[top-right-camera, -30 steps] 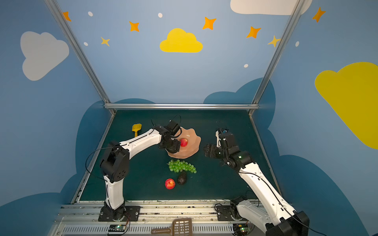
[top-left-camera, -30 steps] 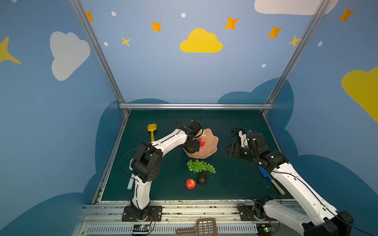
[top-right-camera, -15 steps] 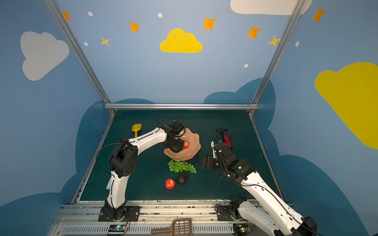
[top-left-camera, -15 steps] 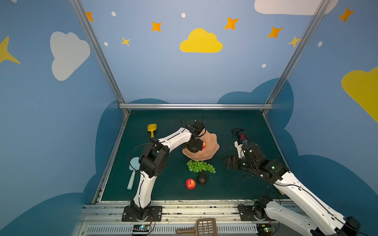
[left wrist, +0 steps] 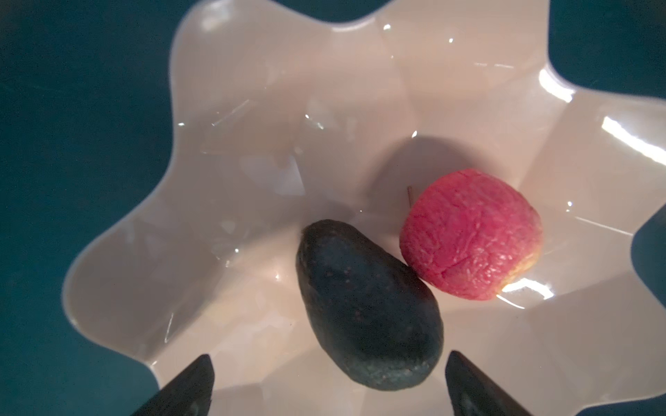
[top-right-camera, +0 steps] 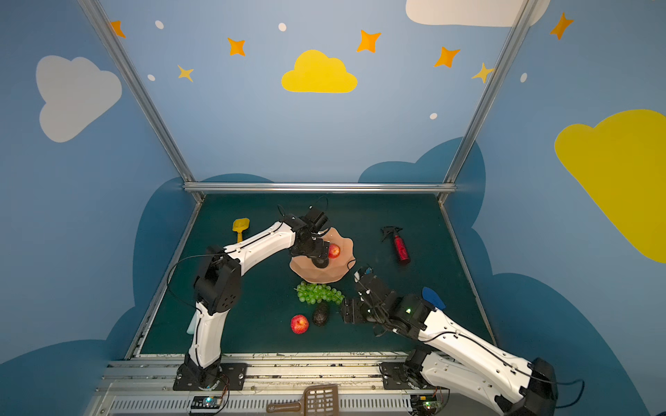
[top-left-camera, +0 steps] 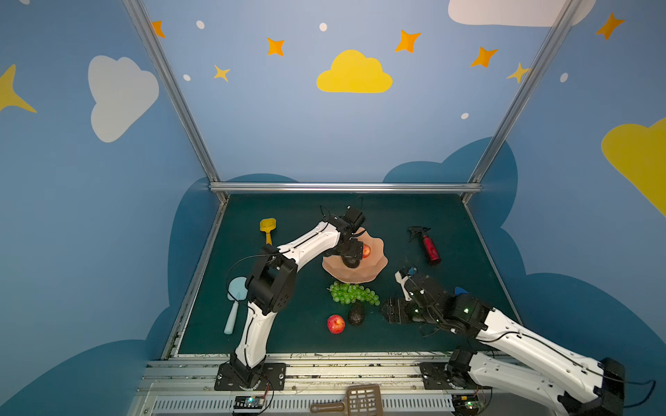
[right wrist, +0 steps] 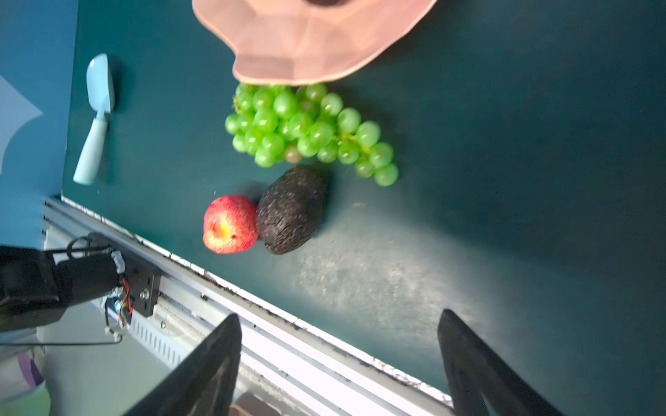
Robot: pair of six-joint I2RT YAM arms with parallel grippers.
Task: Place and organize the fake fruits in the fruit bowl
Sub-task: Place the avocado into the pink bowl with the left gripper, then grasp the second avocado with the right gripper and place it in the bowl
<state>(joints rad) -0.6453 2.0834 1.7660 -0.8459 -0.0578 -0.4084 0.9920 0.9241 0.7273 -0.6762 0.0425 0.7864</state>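
- My left hand (left wrist: 329, 362) is spread wide above the bowl (left wrist: 252, 90) and grips nothing. An avocado (left wrist: 367, 309) lies inside, touching an apple (left wrist: 472, 234).
- I'd lift this hand straight up, so neither finger nudges the avocado.
- My right hand (right wrist: 340, 317) is spread too and empty, over the worktop (right wrist: 504, 180). It is near the loose avocado (right wrist: 292, 209), which touches the loose apple (right wrist: 230, 225). The grapes (right wrist: 306, 129) lie just beside the bowl.
- I'd straddle the loose avocado across its narrow width, clear of the loose apple, then close gently.
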